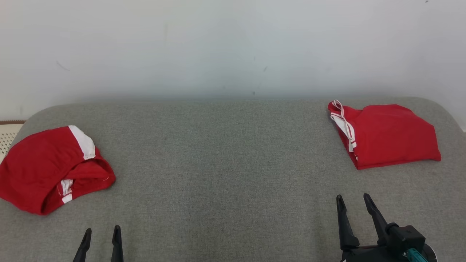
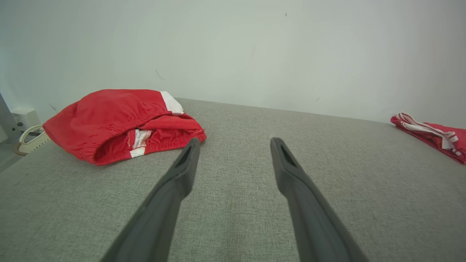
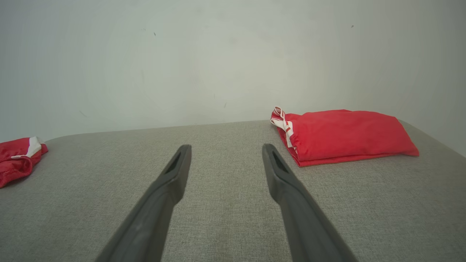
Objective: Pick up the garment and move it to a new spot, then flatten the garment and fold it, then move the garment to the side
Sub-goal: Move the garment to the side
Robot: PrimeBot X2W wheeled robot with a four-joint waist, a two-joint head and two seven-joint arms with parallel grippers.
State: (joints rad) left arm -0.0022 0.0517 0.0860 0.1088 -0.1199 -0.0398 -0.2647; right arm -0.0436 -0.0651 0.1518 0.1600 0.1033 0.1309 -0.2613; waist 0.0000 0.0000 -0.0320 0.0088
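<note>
Loosely bunched red garment point(image 1: 36, 171) — white trim showing — waistband gaping open.

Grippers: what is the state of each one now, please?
Left gripper: open, holding nothing.
Right gripper: open, holding nothing.

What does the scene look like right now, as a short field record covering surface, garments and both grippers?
surface: grey fabric, backed by a pale wall
crumpled garment: red with white band, bunched, on the robot's left
folded garment: red with white trim, lying flat, far right
left gripper: open, empty, apart from both garments
right gripper: open, empty, short of the folded garment
</note>
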